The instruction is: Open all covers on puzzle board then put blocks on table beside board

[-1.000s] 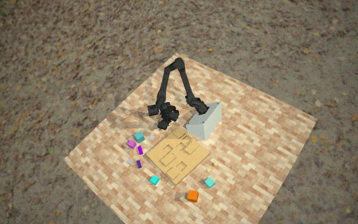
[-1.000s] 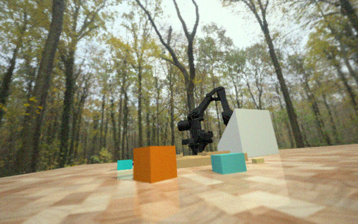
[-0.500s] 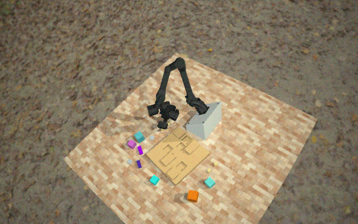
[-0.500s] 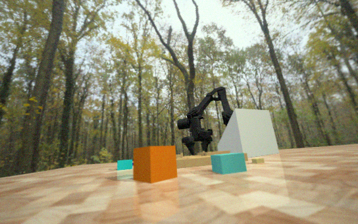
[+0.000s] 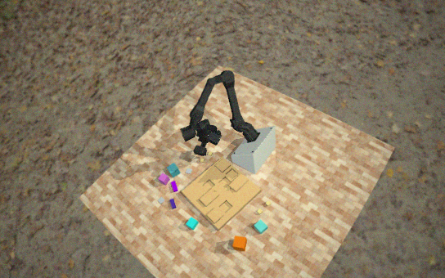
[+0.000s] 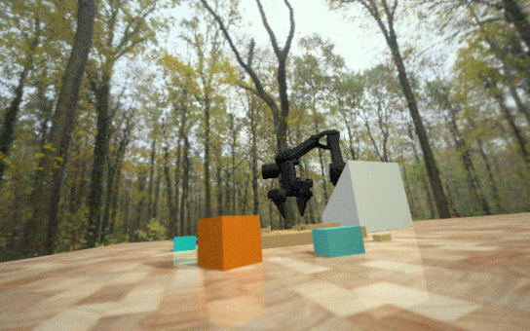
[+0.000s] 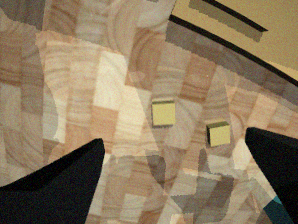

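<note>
The tan puzzle board (image 5: 193, 191) (image 6: 287, 238) lies in the middle of the table, its flat covers shifted off their wells. I cannot see any block in a well. My gripper (image 5: 201, 150) (image 6: 291, 203) (image 7: 174, 140) is open and empty. It hangs a little above the table just beyond the board's far corner. Two small yellow blocks (image 7: 162, 113) (image 7: 218, 135) lie on the table below and between the fingers, clear of the board. They show faintly in the top view (image 5: 209, 154).
Left of the board lie a teal block (image 5: 173, 169), a magenta one (image 5: 164, 178), two purple bars (image 5: 174, 186) and small grey blocks (image 5: 188, 171). In front lie cyan blocks (image 5: 191, 223) (image 5: 260, 226) and an orange block (image 5: 240, 243) (image 6: 229, 241). The grey arm base (image 5: 253, 151) stands behind the board.
</note>
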{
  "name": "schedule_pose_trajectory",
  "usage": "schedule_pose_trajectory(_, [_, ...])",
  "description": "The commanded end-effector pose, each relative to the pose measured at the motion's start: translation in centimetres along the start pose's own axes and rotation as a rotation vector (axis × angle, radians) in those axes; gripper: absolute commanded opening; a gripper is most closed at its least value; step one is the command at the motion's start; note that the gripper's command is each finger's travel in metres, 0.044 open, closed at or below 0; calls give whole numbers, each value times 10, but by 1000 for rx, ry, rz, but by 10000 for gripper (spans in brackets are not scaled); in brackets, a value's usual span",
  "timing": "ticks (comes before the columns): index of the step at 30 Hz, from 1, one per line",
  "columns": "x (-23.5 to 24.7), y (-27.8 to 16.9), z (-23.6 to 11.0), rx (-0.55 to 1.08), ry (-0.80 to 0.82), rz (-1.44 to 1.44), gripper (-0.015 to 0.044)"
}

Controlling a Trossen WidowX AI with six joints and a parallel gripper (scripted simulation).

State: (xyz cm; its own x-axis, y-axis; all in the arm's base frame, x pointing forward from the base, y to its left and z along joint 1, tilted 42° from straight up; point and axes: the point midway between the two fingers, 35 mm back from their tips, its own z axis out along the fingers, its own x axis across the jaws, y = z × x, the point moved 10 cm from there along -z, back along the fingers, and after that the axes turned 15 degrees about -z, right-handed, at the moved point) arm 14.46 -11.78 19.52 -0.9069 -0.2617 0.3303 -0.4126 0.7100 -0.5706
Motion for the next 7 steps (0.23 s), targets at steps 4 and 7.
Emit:
schedule_pose_trajectory(4, [3,1,-20,10,1,5,440])
schedule_pose_trajectory(7, [7,-2,-23,18,-1,83,440])
